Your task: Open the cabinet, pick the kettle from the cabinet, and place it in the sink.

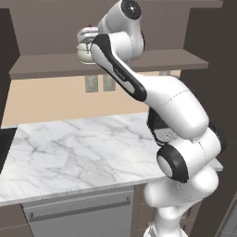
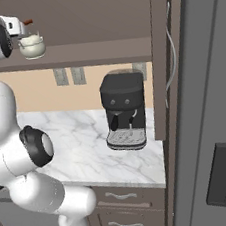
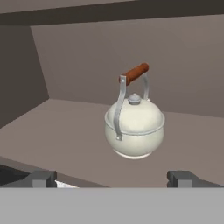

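Note:
The cabinet stands open, and its brown shelf [image 1: 51, 65] [image 2: 97, 51] [image 3: 61, 131] carries the kettle [image 1: 84, 52] [image 2: 32, 46] [image 3: 134, 127]. The kettle is cream-white and squat, with a reddish-orange grip on an arched wire handle, and it stands upright. My gripper [image 3: 111, 178] is open, level with the shelf and a short way in front of the kettle, not touching it. Nothing lies between the fingertips [image 3: 43, 178]. One cabinet door [image 2: 164, 58] with a curved silver handle hangs open on the right. A black strip of the sink [image 1: 4, 148] shows at the counter's left end.
Below the shelf runs a marble counter [image 1: 78, 148] [image 2: 84, 149]. A black coffee machine [image 2: 125, 111] stands on it near the open door. Wall outlets [image 1: 91, 83] sit on the beige backsplash. A grey front with a bar handle [image 1: 78, 210] and drawers [image 2: 127, 209] are under the counter.

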